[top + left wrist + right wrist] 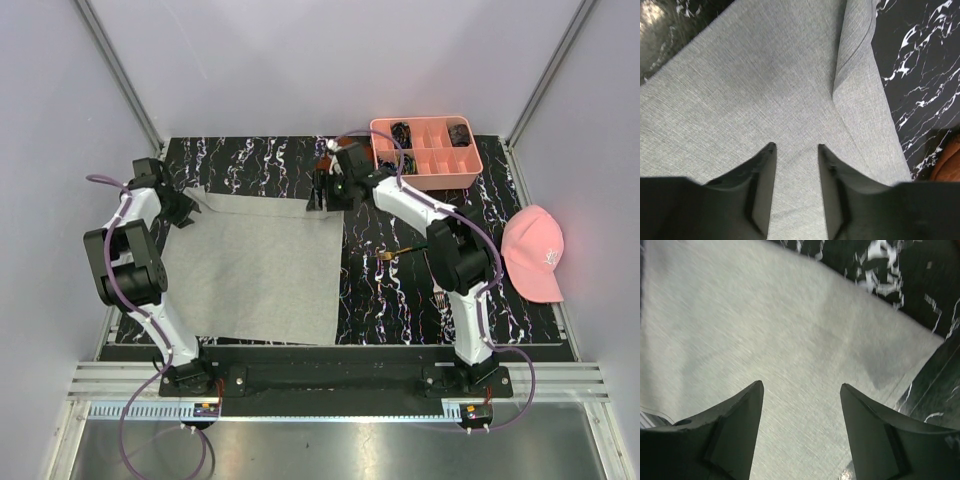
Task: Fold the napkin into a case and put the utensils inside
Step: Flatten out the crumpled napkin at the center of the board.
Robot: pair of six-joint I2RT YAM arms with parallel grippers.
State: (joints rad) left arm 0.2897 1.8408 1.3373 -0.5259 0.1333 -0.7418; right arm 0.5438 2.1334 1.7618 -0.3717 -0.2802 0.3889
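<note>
1. Napkin (260, 270): large, light grey, plain. It lies spread nearly flat on the left half of the tabletop (390, 310) (black with white marbling). A narrow strip along its far edge is turned over onto itself.
2. Left pincer (795, 146): over the napkin near its far left corner. The fingers are parted by a narrow gap, with grey fabric showing between them and nothing gripped.
3. Right pincer (801, 385): over the napkin near its far right corner. The fingers are spread wide and hold nothing; this view is blurred.
4. Fork (440, 298): slim, silver, on bare tabletop to the right of the napkin and well apart from it, beside the right arm.
5. Dark gold-tipped piece (397, 256): on the tabletop between the napkin and the right arm.
6. Brown cloth (947, 165): a sliver at the edge of the left wrist view.
7. Pink tray (440, 181): has compartments, sits at the far right.
8. Pink cap (535, 255): at the right edge.
</note>
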